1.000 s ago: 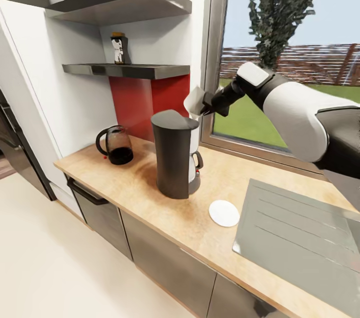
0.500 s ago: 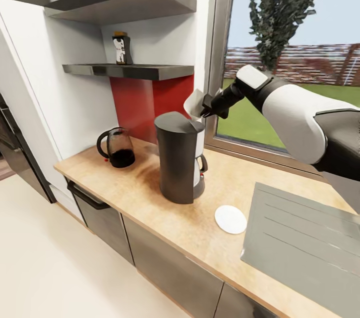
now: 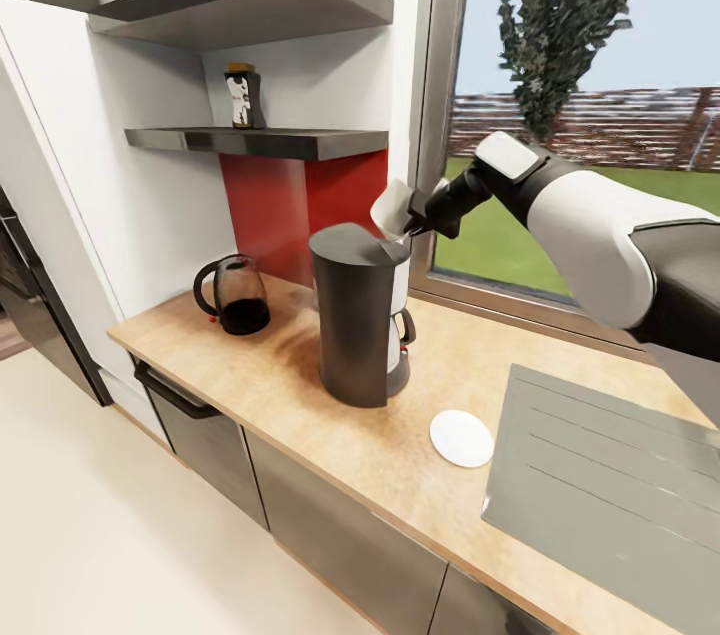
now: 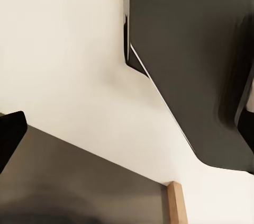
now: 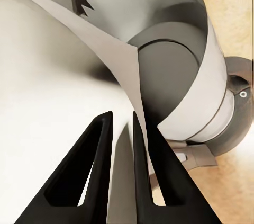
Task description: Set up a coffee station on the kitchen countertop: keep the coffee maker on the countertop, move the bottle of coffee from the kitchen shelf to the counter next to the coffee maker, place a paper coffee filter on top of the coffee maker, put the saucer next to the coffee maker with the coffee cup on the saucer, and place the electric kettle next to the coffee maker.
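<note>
The dark coffee maker [image 3: 355, 315] stands mid-counter, its rounded top [image 5: 169, 70] lying below the right wrist camera. Just above its back edge hangs a white paper coffee filter [image 3: 392, 208], pinched by my right gripper [image 3: 412, 215]. Up close the filter [image 5: 63, 75] curls wide, its edge caught between the two dark fingers [image 5: 98, 171]. On the lower shelf stands the bottle of coffee [image 3: 240, 96]. The glass electric kettle [image 3: 235, 293] sits at the counter's left end. A white saucer [image 3: 461, 438] lies right of the coffee maker. My left gripper's fingertips [image 4: 10, 134] sit far apart over the floor.
A grey sink drainer [image 3: 600, 485] takes up the counter's right part. Two wall shelves [image 3: 260, 141] hang above the kettle, beside a red backsplash. The window frame [image 3: 440, 95] runs just behind my right gripper. Grey cabinet fronts [image 3: 330, 535] lie below the counter.
The camera shifted a second ago, sliding the whole scene a little right. Since then my right gripper with the filter has edged slightly right above the coffee maker.
</note>
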{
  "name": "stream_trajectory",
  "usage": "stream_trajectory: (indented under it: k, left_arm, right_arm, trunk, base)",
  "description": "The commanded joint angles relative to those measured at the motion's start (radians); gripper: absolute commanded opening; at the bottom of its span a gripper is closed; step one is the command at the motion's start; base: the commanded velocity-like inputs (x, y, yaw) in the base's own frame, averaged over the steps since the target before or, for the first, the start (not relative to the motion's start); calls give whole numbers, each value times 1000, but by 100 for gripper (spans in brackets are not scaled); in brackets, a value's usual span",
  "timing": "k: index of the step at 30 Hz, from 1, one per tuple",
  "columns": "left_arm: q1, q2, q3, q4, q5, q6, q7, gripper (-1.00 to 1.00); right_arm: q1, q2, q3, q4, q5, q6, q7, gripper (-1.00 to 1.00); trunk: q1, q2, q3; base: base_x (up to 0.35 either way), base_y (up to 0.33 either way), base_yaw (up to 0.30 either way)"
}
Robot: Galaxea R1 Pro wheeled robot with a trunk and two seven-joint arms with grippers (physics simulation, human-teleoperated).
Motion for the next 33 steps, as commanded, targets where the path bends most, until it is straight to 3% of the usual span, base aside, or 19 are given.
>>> stream_trajectory:
  k: [1, 7, 33]
  left_arm:
    - [0, 0, 8, 0, -10, -4, 3, 100]
    - [0, 0, 8, 0, -11, -4, 3, 100]
    - [0, 0, 10, 0, -9, -4, 3, 100]
  right_arm:
    - [-1, -1, 8, -1, -14, 2, -6, -100]
    - [11, -14, 8, -1, -14, 2, -6, -100]
    - [23, -19, 9, -1, -13, 2, -6, -100]
  trunk:
    - [1, -2, -2]
    - [1, -2, -2]
    - [1, -2, -2]
  base:
    - [0, 0, 0]
    - [0, 0, 0]
    - [70, 25, 0]
